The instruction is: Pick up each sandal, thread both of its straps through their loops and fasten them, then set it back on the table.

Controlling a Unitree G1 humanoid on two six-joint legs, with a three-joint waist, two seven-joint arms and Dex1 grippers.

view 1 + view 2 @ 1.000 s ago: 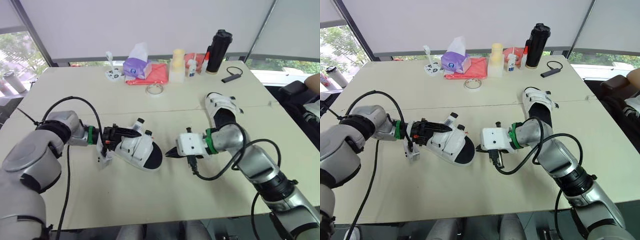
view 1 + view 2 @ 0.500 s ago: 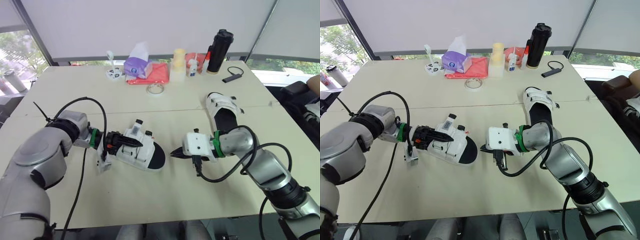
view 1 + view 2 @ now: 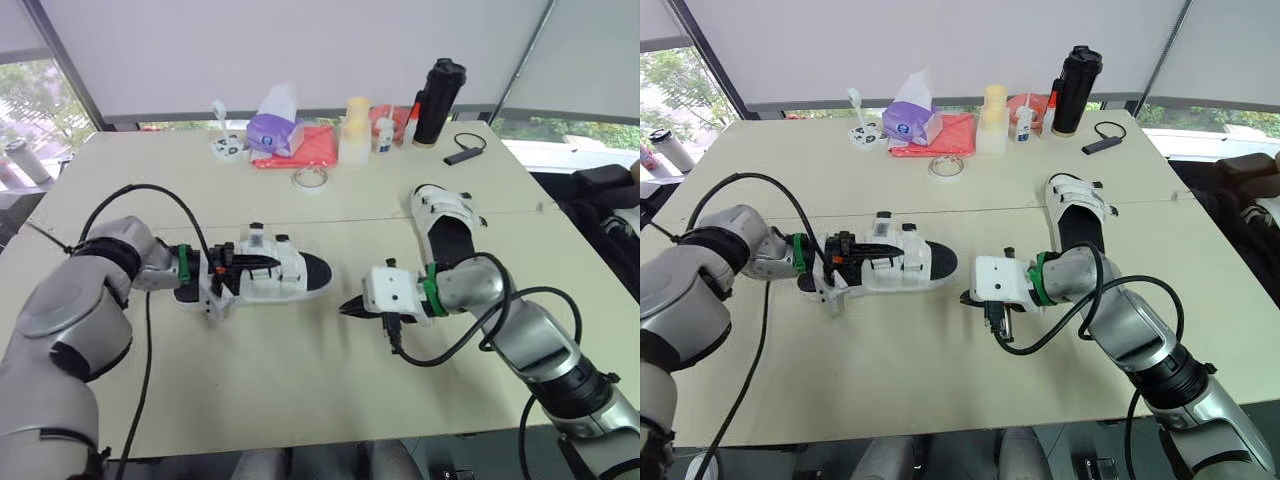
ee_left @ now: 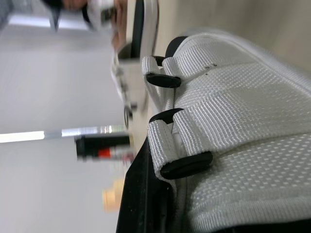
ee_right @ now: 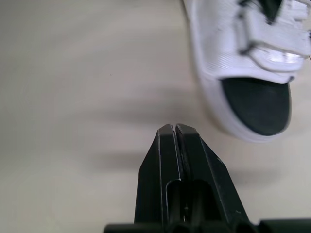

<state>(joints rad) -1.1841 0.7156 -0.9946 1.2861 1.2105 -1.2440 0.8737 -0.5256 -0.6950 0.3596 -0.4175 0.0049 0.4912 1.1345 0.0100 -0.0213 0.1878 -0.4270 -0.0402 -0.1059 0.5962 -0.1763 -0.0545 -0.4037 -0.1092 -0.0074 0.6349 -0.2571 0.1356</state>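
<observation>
A white sandal with a black footbed lies flat on the table, toe pointing right. My left gripper is shut on its middle, at the straps. The left wrist view shows two white woven straps passing through black loops, with one black finger alongside. My right gripper is shut and holds nothing, hovering just off the sandal's toe. A second white sandal with both straps closed rests farther right, behind my right arm.
Along the far edge stand a purple tissue pack on a red cloth, a tape roll, a pale container, a small bottle, a black flask and a black device with cable.
The near sandal went from askew to straight, toe swung right. My left gripper's fingers closed on it. My right gripper drew back slightly from the toe.
</observation>
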